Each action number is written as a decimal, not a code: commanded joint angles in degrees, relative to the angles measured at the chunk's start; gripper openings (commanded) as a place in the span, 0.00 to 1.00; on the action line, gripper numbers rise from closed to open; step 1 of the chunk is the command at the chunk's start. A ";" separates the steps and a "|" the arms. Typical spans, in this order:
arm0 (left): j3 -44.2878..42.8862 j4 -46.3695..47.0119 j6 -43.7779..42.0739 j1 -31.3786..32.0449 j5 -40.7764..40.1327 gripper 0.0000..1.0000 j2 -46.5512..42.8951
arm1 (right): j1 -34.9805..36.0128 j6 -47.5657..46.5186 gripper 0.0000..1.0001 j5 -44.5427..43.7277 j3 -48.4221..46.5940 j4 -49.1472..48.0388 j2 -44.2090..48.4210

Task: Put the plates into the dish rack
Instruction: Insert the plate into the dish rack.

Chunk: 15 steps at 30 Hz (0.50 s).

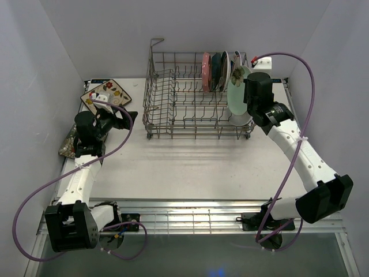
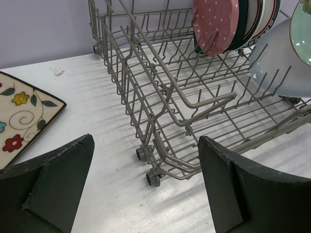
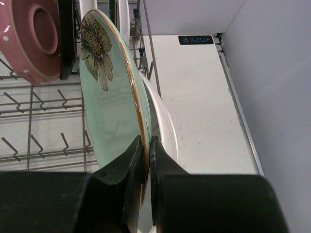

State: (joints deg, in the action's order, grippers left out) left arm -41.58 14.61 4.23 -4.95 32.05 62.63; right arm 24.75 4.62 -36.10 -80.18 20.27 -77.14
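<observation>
Mint plate stands on edge, rim pinched by my right gripper, to fit dish rack tines. Left gripper gapes (empty).

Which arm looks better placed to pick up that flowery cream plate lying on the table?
Left. Its tool is open close beside the cream plate, while the right tool is shut on the green plate at the right end of the rack.
</observation>
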 commanded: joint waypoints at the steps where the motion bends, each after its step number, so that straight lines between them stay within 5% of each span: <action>1: 0.19 0.95 -0.89 0.12 -0.50 0.98 0.21 | -0.06 -0.40 0.08 -4.94 -3.67 -10.42 -0.02; 15: 0.28 0.95 -0.71 0.03 0.03 0.98 -0.14 | 0.65 -0.76 0.08 -6.62 -2.08 -12.10 -2.83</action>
State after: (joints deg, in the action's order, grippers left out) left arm -41.58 14.63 3.88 -4.95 31.94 63.29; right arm 24.95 3.77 -39.24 -80.07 18.20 -80.42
